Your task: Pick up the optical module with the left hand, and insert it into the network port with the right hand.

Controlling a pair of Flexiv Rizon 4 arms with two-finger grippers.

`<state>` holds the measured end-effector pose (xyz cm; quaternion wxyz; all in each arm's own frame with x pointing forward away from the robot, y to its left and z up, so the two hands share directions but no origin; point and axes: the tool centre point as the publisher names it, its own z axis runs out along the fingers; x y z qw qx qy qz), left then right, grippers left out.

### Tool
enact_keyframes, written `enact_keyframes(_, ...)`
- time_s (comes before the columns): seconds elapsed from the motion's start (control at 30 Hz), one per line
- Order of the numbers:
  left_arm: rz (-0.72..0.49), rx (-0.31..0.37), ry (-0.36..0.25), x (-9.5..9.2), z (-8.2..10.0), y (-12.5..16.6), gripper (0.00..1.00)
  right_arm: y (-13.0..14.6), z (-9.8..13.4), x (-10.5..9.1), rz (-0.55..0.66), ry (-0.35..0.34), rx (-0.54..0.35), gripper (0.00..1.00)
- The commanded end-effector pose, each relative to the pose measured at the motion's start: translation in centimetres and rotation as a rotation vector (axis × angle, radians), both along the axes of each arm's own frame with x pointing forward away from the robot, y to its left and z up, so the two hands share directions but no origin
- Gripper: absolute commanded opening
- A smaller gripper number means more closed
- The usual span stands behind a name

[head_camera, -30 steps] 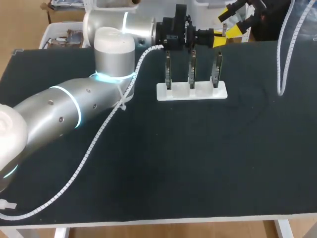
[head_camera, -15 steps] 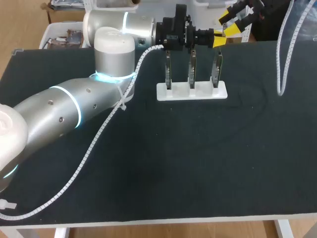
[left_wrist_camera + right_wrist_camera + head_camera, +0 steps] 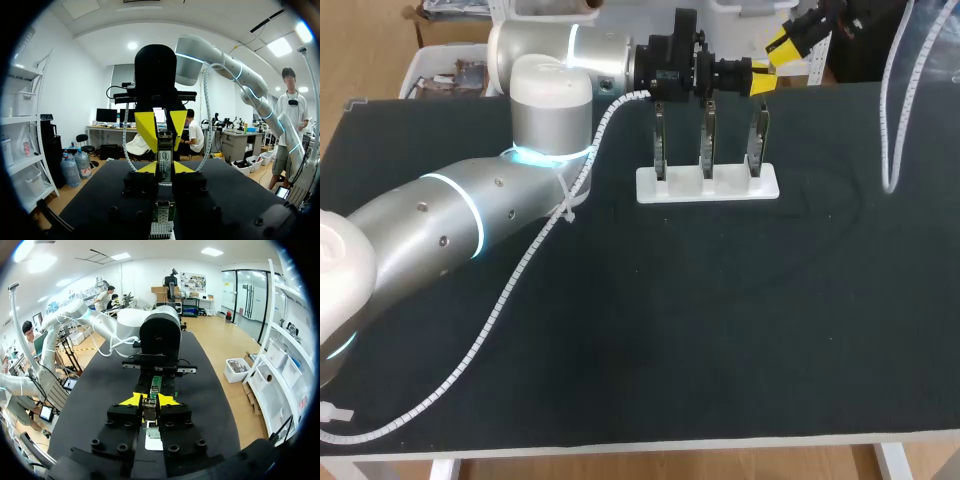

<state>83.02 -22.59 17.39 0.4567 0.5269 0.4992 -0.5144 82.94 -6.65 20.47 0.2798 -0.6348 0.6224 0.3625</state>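
Optical module (image 3: 165, 156) — upright, across left gripper's pointing direction

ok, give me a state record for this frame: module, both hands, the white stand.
left hand: shut on the optical module, near the far edge of the table
optical module: free end points up
right hand: straight ahead of the left hand, at the module's free end; grip unclear
white stand: on the table, three boards upright in it
insertion: not yet done
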Motion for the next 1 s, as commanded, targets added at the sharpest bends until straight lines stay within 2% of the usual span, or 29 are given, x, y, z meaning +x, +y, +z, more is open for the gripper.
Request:
enact_keyframes(0.03,-0.097,-0.002,0.006,1.0,-0.1,-0.3,0.00,0.0,0.1,0.8,0.348,0.253,0.013,0.00)
enact_keyframes(0.07,-0.097,-0.002,0.006,1.0,-0.1,-0.3,0.00,0.1,0.1,0.8,0.349,0.253,0.013,0.00)
enact_keyframes(0.1,-0.097,-0.002,0.006,1.0,-0.1,-0.3,0.22,0.1,0.1,0.9,0.349,0.252,0.014,0.00)
enact_keyframes(0.13,-0.097,-0.002,0.006,1.0,-0.1,-0.3,0.79,0.1,0.1,0.9,0.349,0.251,0.014,0.00)
enact_keyframes(0.17,-0.097,-0.002,0.006,1.0,-0.1,-0.3,1.00,0.1,0.1,0.9,0.349,0.251,0.015,0.00)
enact_keyframes(0.57,-0.097,-0.002,0.006,1.0,-0.1,-0.3,1.00,0.2,0.2,1.0,0.349,0.244,0.018,0.00)
enact_keyframes(0.87,-0.092,0.031,-0.003,1.3,0.5,0.5,1.00,0.2,0.3,1.2,0.349,0.239,0.018,0.00)
enact_keyframes(1.0,-0.092,0.067,-0.003,1.1,0.7,0.9,1.00,0.2,0.3,1.2,0.353,0.238,0.014,0.00)
